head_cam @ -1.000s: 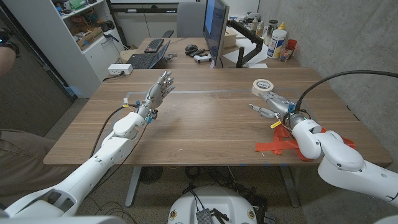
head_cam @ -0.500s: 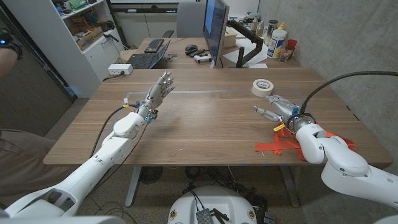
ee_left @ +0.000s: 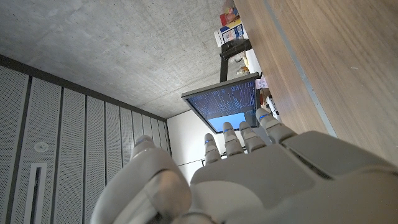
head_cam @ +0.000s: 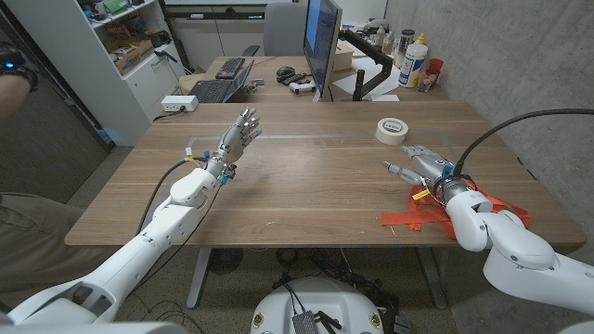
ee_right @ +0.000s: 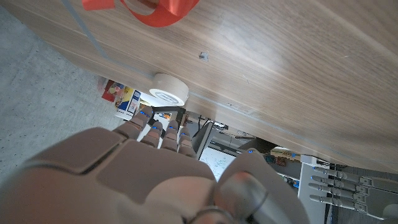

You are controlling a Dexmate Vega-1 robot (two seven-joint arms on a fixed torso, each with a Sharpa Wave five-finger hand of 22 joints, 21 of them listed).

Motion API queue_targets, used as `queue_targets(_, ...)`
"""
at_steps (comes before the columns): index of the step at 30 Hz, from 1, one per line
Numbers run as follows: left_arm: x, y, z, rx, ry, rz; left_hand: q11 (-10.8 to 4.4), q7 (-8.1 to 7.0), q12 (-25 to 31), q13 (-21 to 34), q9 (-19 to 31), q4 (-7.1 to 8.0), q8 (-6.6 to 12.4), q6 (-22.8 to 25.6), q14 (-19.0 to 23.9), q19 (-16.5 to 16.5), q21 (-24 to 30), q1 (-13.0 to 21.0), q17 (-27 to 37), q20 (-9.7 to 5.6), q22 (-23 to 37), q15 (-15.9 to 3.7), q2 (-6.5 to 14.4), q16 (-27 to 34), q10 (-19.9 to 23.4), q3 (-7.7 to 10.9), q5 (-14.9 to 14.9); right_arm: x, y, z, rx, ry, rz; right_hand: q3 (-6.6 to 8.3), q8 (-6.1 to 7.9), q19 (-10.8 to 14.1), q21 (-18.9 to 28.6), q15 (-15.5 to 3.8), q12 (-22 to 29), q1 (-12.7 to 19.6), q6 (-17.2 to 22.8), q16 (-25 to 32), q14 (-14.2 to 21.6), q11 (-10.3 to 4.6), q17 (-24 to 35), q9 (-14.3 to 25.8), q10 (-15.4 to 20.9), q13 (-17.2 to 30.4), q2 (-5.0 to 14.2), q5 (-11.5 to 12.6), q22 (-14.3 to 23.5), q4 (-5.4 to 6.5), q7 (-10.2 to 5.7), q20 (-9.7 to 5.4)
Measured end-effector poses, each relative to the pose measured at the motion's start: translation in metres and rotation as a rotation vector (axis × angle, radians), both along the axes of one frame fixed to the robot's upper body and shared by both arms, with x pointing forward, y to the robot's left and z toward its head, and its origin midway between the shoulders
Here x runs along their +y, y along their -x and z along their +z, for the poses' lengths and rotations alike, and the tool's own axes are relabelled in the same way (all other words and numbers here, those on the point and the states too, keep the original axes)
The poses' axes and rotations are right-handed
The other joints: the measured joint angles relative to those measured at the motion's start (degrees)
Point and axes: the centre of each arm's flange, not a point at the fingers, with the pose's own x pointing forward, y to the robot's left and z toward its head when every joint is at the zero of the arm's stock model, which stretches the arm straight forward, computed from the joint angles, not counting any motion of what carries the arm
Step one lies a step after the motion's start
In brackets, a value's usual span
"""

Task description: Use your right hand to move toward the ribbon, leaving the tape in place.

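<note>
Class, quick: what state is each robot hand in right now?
Left hand: open, fingers apart, holding nothing.
Right hand: open, holding nothing, beside the ribbon, apart from the tape.

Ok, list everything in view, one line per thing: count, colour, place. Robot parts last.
tape roll: one, cream, far right of the wooden table, beyond the right hand.
ribbon: one, red-orange, near right edge, partly under the right arm.
monitor: one, dark with blue screen, desk behind.
keyboards: two, black, back desk.
bottles: several, mixed colours, back right.
left hand: one, grey, raised over the table's left, holding nothing.
right hand: one, grey, between tape roll and ribbon, holding nothing.
</note>
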Motion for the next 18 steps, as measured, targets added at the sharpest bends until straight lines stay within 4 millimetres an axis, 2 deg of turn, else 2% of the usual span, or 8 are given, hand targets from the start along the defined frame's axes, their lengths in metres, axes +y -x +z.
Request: queue_targets(18,0.000,0.002,-0.001,0.002,0.001,-0.002,0.01,0.00,0.0,0.0,0.0,-0.24,0.00,0.0,0.0,0.0,0.0,0.0,0.0,0.00,0.0,0.00,0.0,0.0,0.0,-0.24,0.0,-0.008,0.002,-0.011,0.003,-0.014,-0.038,0.00,0.00,0.2,0.0,0.00,0.0,0.0,0.0,0.0,0.0,-0.31,0.0,0.0,0.3,0.0,0.01,0.4,0.0,0.00,0.00,-0.20)
